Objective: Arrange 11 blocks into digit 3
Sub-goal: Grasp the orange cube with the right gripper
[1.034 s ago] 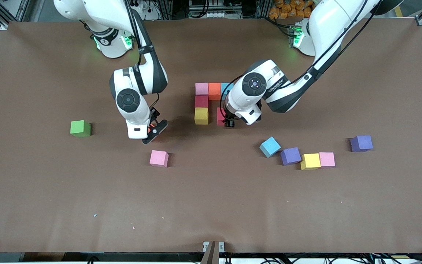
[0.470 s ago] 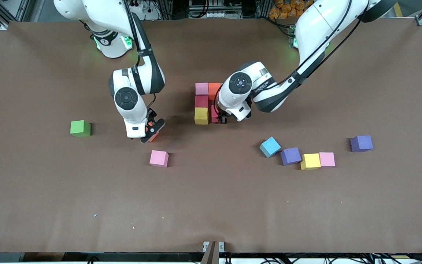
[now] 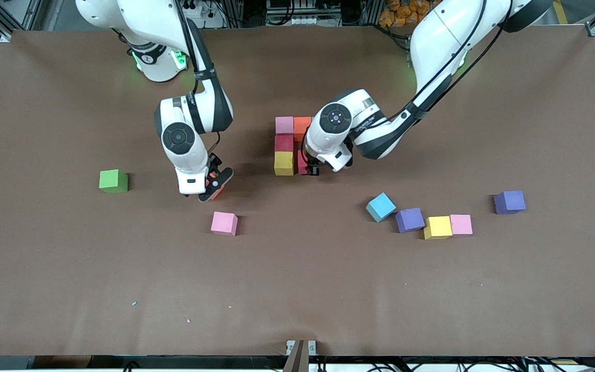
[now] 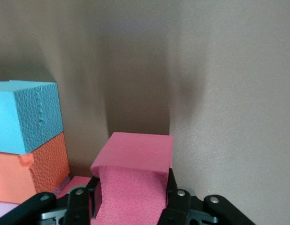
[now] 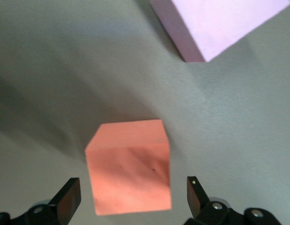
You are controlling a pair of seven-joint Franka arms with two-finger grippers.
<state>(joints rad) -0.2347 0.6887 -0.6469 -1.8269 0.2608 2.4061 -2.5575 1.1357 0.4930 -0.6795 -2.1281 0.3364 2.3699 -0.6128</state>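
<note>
My left gripper [image 3: 310, 168] is shut on a dark red block [image 4: 133, 180] and holds it low, right beside the yellow block [image 3: 283, 163] of the figure. The figure also has a pink block [image 3: 284, 125], an orange block [image 3: 302, 127] and a dark red block [image 3: 284, 143]. Its light blue block [image 4: 24, 116] shows only in the left wrist view, beside the orange one [image 4: 23, 169]. My right gripper [image 3: 214, 187] is open, its fingers either side of a loose orange block [image 5: 130, 166] on the table. A loose pink block [image 3: 224, 223] lies nearer the front camera.
A green cube [image 3: 113, 181] sits toward the right arm's end. Toward the left arm's end lie a light blue block [image 3: 380, 206], a purple block [image 3: 410, 219], a yellow block [image 3: 437, 227], a pink block [image 3: 461, 225] and another purple block [image 3: 510, 201].
My left gripper has carried the dark red block toward the right arm's end, up against the yellow block. My right gripper has shifted slightly over the orange block.
</note>
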